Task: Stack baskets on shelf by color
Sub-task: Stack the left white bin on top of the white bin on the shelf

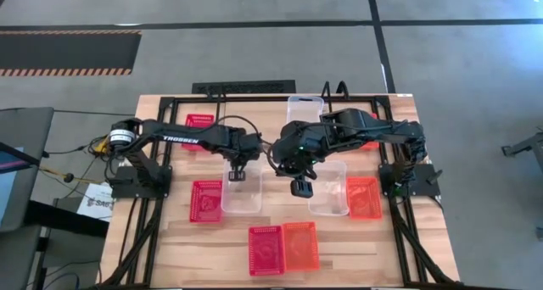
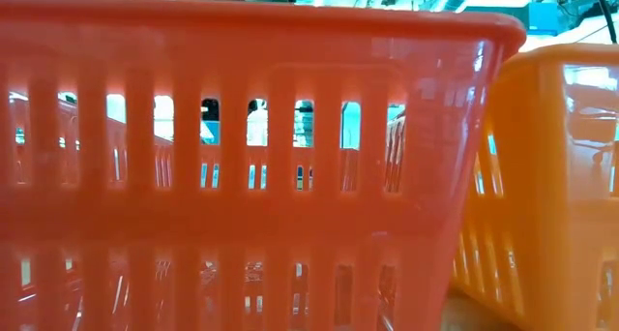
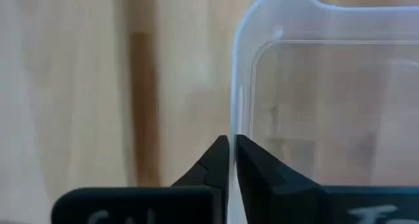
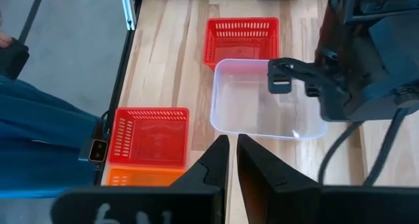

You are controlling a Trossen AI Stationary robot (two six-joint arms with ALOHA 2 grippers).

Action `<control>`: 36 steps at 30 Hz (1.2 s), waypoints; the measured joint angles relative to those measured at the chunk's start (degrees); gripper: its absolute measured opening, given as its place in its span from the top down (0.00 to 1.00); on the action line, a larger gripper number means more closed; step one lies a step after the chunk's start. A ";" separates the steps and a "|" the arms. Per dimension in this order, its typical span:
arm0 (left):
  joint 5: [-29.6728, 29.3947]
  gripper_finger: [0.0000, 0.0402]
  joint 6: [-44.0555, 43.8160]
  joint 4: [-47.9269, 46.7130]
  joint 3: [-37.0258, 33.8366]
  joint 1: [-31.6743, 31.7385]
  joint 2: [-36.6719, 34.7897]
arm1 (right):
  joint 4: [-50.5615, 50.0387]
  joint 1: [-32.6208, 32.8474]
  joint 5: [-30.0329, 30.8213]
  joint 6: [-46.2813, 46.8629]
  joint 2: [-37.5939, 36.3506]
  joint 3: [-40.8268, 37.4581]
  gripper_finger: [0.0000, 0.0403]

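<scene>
Red basket [image 2: 242,157] fills low view. Left gripper [image 3: 232,160] pinched on clear basket [image 3: 327,106] rim; rim corner at twelve o'clock. Right gripper [image 4: 232,160] slightly open, empty.

The table [image 1: 204,248] is lit evenly and brightly from above in the high view, and only soft, short shadows are cast beneath the arms. In the low view the frame is filled by a red basket [image 2: 242,157] and an orange basket [image 2: 551,176], backlit so that the plastic glows, with glare streaked across the walls. In the left wrist view the clear basket [image 3: 327,86] and the wood are rendered blurred. The right wrist view is sharp and evenly lit.
</scene>
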 joint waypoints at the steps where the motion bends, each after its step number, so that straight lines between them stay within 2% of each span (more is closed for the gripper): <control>1: -0.39 0.99 -0.31 -0.64 0.67 0.12 0.00 | 0.00 0.00 0.00 0.33 0.02 0.00 0.87; 5: -2.06 1.00 -0.33 -3.22 5.05 0.08 0.00 | -0.69 0.01 0.00 1.75 0.02 0.00 0.87; 11: -5.05 1.00 -0.01 -11.24 16.77 -0.90 0.00 | -1.37 0.39 -0.01 2.29 0.02 0.00 0.87; 17: -17.83 1.00 1.59 -22.07 29.42 -2.66 0.00 | -3.36 0.38 0.00 3.30 -0.14 0.00 0.87; 22: -22.62 1.00 1.01 -29.69 38.22 -2.53 -0.02 | -7.50 0.35 0.17 5.47 -1.57 0.00 0.87; 24: -24.32 1.00 1.22 -30.47 41.10 -2.56 -0.07 | -9.69 0.33 2.29 6.48 -2.53 0.00 0.88; 29: -26.59 1.00 4.13 -28.90 46.84 -2.07 -0.08 | -15.03 0.22 12.06 10.26 -6.41 0.00 0.94; 36: -29.31 1.00 4.34 -24.41 49.49 -1.78 -0.11 | -15.89 0.18 24.47 13.80 -8.72 -0.36 0.99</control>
